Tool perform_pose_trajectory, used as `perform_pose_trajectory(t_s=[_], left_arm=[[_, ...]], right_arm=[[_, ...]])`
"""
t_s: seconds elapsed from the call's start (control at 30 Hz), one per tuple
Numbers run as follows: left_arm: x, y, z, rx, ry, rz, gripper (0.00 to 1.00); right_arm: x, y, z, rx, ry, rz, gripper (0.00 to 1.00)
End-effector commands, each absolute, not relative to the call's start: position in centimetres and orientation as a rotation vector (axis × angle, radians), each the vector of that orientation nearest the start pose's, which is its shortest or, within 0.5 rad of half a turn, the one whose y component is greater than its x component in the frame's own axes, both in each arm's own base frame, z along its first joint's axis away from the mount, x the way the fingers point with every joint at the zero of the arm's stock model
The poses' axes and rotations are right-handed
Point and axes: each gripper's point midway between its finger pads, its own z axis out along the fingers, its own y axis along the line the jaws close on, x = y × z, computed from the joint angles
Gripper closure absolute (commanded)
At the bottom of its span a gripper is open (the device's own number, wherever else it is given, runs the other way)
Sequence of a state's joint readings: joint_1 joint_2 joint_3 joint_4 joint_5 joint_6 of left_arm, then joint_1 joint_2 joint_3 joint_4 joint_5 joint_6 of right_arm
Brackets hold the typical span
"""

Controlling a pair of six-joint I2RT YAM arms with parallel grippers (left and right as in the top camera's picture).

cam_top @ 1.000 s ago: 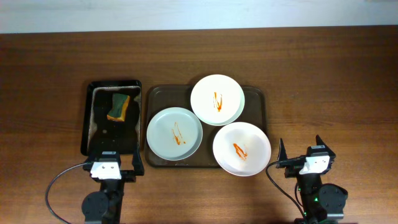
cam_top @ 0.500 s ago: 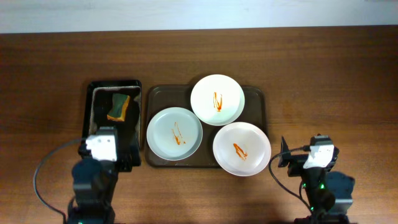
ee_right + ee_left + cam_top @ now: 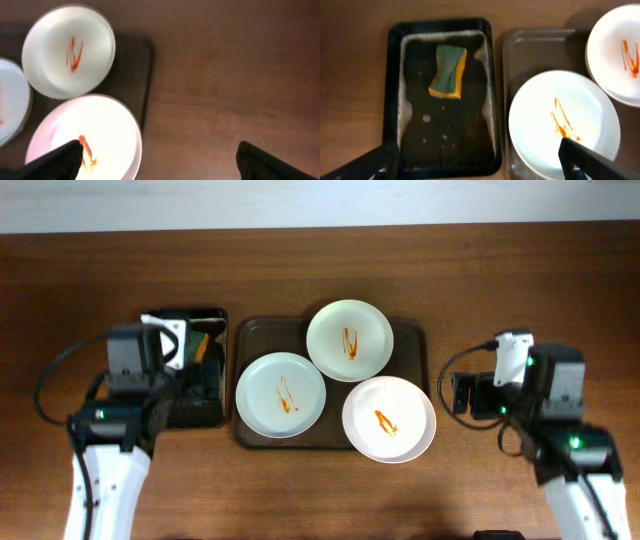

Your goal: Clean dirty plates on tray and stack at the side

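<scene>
Swung forward since earlier, left gripper [image 3: 479, 147] and right gripper [image 3: 160, 147] gape wide, empty.

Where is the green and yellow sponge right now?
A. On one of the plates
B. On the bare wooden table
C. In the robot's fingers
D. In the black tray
D: the sponge lies flat inside the black tray, with nothing gripping it.
</scene>
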State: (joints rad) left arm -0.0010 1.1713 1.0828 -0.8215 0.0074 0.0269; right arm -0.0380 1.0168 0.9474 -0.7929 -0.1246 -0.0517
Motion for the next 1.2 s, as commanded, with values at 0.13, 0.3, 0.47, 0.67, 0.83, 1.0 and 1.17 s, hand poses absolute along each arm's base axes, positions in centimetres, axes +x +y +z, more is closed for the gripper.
perform_pose_trajectory(t_s=[0.13,0.3,0.47,0.67,0.83,1.0,1.17], left_arm=[[32.3,-1.7,20.3,0.089,2.505,-0.098,0.0],[33.0,-1.6,20.6,0.088,2.475,-0.089,0.0],[35.6,0.0,22.0,0.039,2.411,-0.042,0.02],[40.5,2.2,20.3,0.089,2.472,0.08,0.07],[44.0,3.3,15.5,0.089,2.528,0.123,0.11],[45.3,3.4,9.4,0.156,2.632,0.118,0.24],[45.2,4.2,4.8,0.137,2.724,0.11,0.39]], right_arm=[[30.0,4.4,19.9,-0.14,2.479,0.382,0.02],[30.5,5.0,20.0,-0.156,2.461,0.422,0.02],[31.2,4.6,21.2,-0.147,2.469,0.394,0.02],[32.8,5.5,21.3,-0.169,2.556,0.425,0.02],[33.4,7.2,20.0,-0.231,2.586,0.449,0.02],[33.6,7.7,18.9,-0.242,2.619,0.47,0.02],[33.7,7.9,18.5,-0.242,2.629,0.482,0.02]])
